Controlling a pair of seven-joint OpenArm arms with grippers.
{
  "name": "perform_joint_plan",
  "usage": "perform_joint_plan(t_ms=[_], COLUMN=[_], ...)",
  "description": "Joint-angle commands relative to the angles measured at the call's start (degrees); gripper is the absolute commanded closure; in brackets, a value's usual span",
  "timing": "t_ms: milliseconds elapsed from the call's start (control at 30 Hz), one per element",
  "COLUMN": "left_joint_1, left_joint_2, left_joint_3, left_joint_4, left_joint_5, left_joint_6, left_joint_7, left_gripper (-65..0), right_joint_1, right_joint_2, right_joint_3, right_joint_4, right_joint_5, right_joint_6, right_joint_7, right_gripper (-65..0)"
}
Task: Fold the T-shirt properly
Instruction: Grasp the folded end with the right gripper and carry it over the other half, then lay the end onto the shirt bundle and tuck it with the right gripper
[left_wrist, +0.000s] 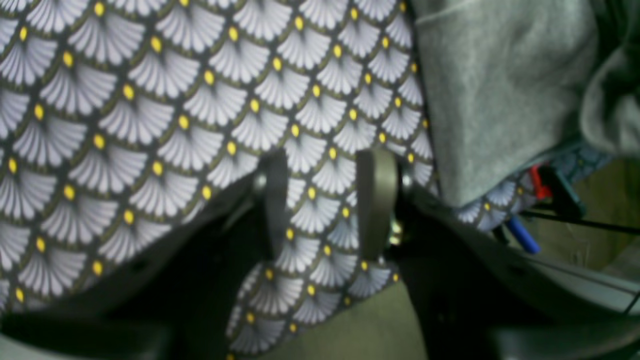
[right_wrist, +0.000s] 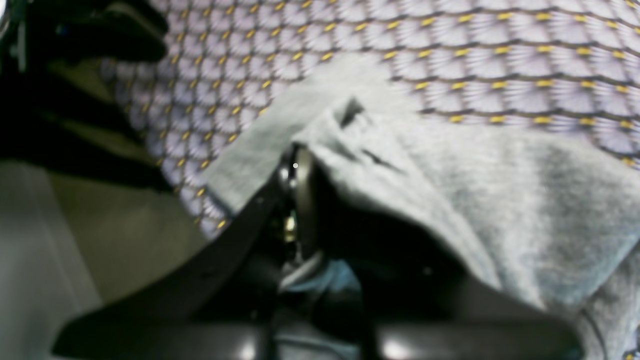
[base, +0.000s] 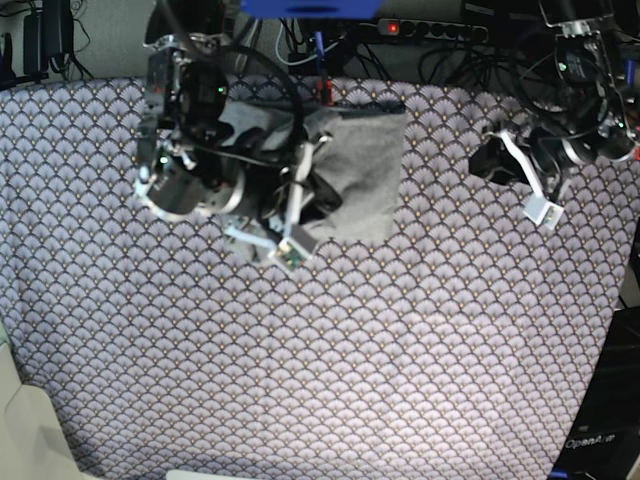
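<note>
The light grey T-shirt (base: 365, 175) lies partly folded at the back middle of the patterned tablecloth (base: 320, 350). My right gripper (right_wrist: 300, 167) is shut on a bunched edge of the T-shirt (right_wrist: 500, 190), and the cloth drapes over its right side. In the base view that arm covers the shirt's left part, with the right gripper (base: 322, 195) over the fabric. My left gripper (left_wrist: 325, 200) hangs open above bare tablecloth with nothing between its fingers (left_wrist: 377, 200). The T-shirt (left_wrist: 500, 100) lies to its upper right. In the base view the left gripper (base: 487, 160) stays apart from the shirt, off to its right.
The tablecloth (left_wrist: 150, 125) covers the whole table. Cables and a power strip (base: 430, 30) run behind the back edge. A red clamp (left_wrist: 537, 180) and a blue handle (left_wrist: 522, 235) sit at the table edge near the shirt. Dark equipment stands at the base view's lower right.
</note>
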Motion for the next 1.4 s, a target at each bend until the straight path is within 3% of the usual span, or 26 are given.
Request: perform_joint_plan(t_ms=[0, 233, 500, 633, 833, 933, 1200, 1367], left_joint_1=[-0.41, -0.32, -0.32, -0.32, -0.32, -0.32, -0.32, -0.49], left_joint_2=[-0.74, -0.74, -0.74, -0.74, -0.74, -0.74, -0.21, 0.31], left_joint_3=[-0.32, -0.32, -0.32, -0.32, -0.32, -0.32, -0.32, 0.12], left_joint_4=[0.8, 0.88, 0.88, 0.97, 0.88, 0.88, 0.8, 0.8], left_joint_5=[-1.22, -1.22, -1.22, -1.22, -1.22, -1.22, 0.45, 1.41], left_joint_6=[-0.3, -0.3, -0.3, -0.3, -0.3, -0.3, -0.3, -0.3], left_joint_7=[-1.05, -1.05, -1.05, -1.05, -1.05, -1.05, -1.05, -1.05], left_gripper=[-22.6, -22.6, -22.6, -22.6, -22.6, -22.6, -22.6, -22.6], right_joint_1=[1.0, -1.11, 0.56, 1.96, 2.4, 2.4, 2.4, 2.67], right_joint_2=[-0.44, -0.44, -0.44, -0.44, -0.44, -0.44, 4.12, 6.49], right_joint_3=[-1.08, -5.03, -6.53, -6.62, -6.97, -8.73, -18.57, -21.91], right_joint_4=[0.92, -0.57, -6.72, -8.13, -8.04, -7.87, -3.12, 1.98], right_joint_5=[1.4, 1.22, 1.31, 1.31, 1.31, 1.13, 0.96, 0.96], right_joint_6=[-0.03, -0.03, -0.03, -0.03, -0.03, -0.03, -0.03, -0.03], right_joint_7=[1.33, 6.43, 7.31, 7.22, 7.22, 7.22, 7.75, 7.75], right_gripper=[0.0, 0.0, -1.1, -11.5, -34.8, -39.8, -39.7, -33.4])
